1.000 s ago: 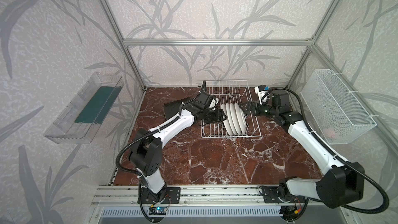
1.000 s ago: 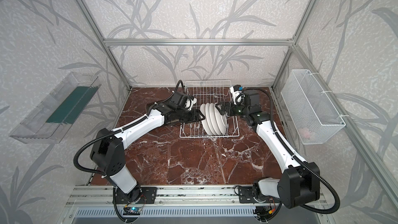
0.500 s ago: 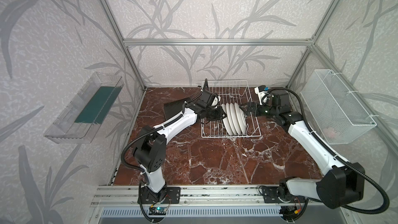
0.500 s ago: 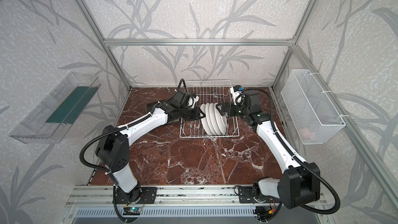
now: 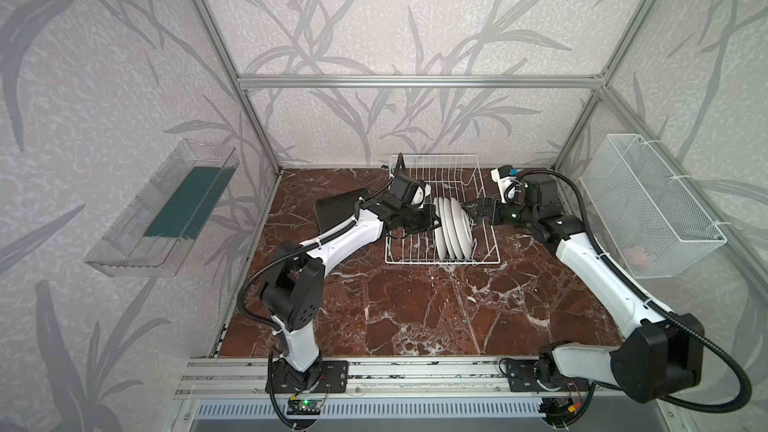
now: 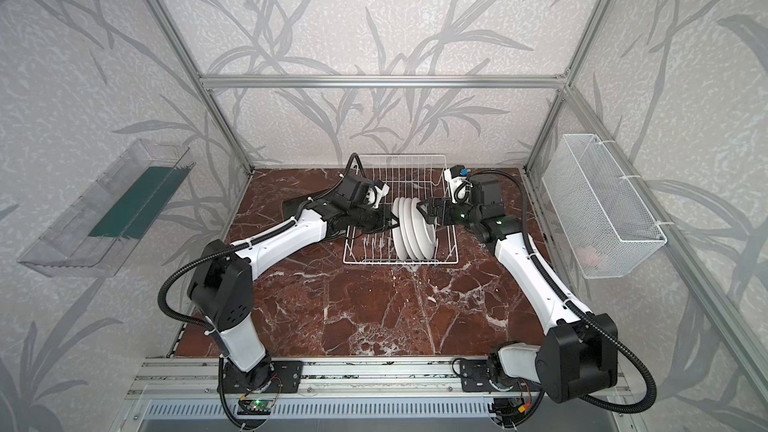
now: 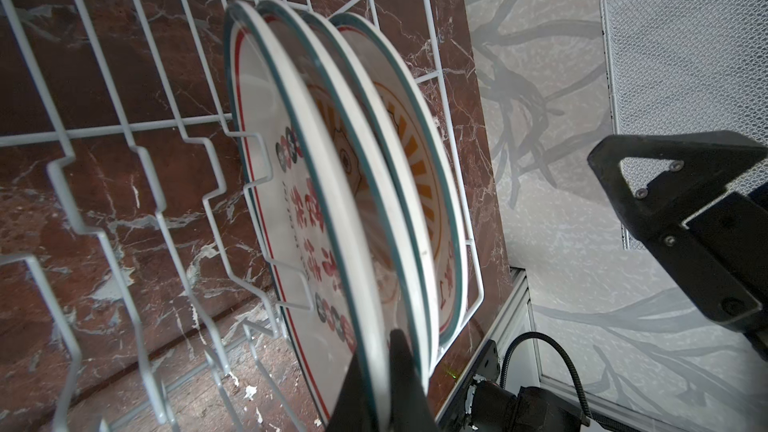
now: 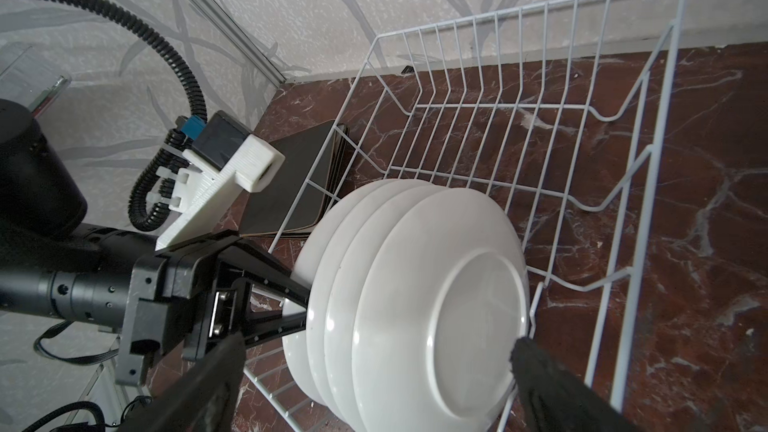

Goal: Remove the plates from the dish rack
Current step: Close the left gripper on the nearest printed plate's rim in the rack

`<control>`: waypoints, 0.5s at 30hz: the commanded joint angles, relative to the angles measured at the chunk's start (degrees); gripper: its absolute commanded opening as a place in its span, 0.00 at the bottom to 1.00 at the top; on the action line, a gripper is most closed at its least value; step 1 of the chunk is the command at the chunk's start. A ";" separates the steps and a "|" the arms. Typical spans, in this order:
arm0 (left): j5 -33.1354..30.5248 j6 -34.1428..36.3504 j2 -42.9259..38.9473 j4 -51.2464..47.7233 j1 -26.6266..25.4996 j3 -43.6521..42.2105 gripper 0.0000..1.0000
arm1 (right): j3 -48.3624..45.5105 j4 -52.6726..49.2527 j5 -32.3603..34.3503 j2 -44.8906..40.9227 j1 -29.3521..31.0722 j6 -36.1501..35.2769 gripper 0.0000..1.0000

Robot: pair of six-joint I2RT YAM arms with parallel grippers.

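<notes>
Dish rack of white wire (image 5: 441, 261) on a red-brown marble tabletop (image 5: 415, 309), holding four round white plates (image 5: 453, 228) upright in a row between its prongs. Left gripper (image 5: 433, 221) is clamped on the rim of the end plate nearest its arm. Right gripper (image 5: 472, 212) sits just beside the far end plate, its jaws wide apart, gripping nothing. Dark square plates (image 5: 336, 214) lie stacked on the tabletop beside the rack. A clear plastic wall tray (image 5: 124, 251) holds a green sheet (image 5: 187, 201). A white mesh basket (image 5: 648, 201) holds something pale and unclear.

The plates (image 8: 415, 284) are glossily glazed, the dish rack (image 8: 498, 105) made of coated wire, the worktop (image 5: 415, 317) polished marble.
</notes>
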 commanded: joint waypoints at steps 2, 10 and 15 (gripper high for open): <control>0.16 -2.08 -0.83 2.33 0.16 -1.97 0.00 | -0.11 -0.30 0.34 -1.66 0.23 -0.12 0.99; 2.25 -11.66 -3.12 16.26 0.14 -7.82 0.00 | -0.33 -0.02 0.04 -1.65 0.28 0.61 0.99; 2.10 -10.13 -4.38 12.26 0.12 -5.62 0.00 | -0.34 -0.40 0.76 -2.34 0.28 0.24 0.99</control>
